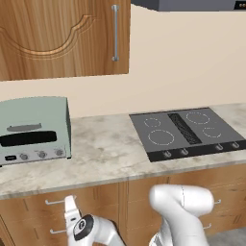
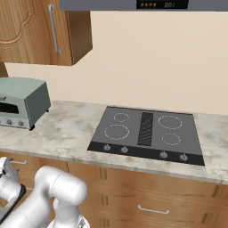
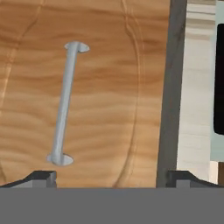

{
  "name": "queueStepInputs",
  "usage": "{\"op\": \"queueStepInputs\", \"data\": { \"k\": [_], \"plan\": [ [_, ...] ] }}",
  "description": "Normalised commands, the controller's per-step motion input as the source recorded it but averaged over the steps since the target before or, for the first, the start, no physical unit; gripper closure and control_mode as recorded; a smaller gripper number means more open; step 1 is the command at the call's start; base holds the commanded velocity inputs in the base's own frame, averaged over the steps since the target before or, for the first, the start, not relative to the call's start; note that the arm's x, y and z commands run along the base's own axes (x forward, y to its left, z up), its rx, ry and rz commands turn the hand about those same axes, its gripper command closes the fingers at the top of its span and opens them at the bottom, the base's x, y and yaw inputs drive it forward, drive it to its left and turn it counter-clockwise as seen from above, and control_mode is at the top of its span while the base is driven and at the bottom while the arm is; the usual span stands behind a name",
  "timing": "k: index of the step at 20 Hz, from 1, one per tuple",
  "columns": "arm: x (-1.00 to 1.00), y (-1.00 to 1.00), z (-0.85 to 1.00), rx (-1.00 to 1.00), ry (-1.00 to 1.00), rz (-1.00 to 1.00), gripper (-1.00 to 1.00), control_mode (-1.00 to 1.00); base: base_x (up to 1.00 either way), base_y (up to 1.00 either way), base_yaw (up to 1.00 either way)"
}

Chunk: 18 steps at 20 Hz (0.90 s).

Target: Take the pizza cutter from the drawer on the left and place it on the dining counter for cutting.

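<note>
Below the bench (image 1: 105, 158) edge, the gripper (image 3: 111, 177) faces the closed drawer (image 3: 100, 100), jaws wide apart, bar handle (image 3: 65, 103) off to one side. The pizza cutter is presumably inside. Risk: misaligned jaws closing beside the handle.

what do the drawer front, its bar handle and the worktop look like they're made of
Drawer front: wood or wood veneer, going by the warm brown grain, satin finish.
Bar handle: apparently brushed metal, pale silver-grey.
Worktop: looks like polished stone, beige-grey with marbled veining.
</note>
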Motion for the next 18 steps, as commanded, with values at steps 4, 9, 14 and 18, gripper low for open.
{"op": "queueStepInputs", "data": {
  "k": [4,9,14,18],
  "plan": [
    [0.28,0.25,-0.48,0.0,0.0,0.0,-1.0,-1.0,0.0,0.0,0.0],
    [0.28,0.29,-0.41,0.0,0.0,0.0,-1.0,-1.0,0.0,0.0,0.0],
    [0.36,0.28,-0.34,0.0,0.0,0.0,-1.0,-1.0,0.0,0.0,0.0],
    [0.3,0.16,-0.37,0.0,0.0,0.0,-1.0,-1.0,0.0,0.0,0.0]
  ]
}}
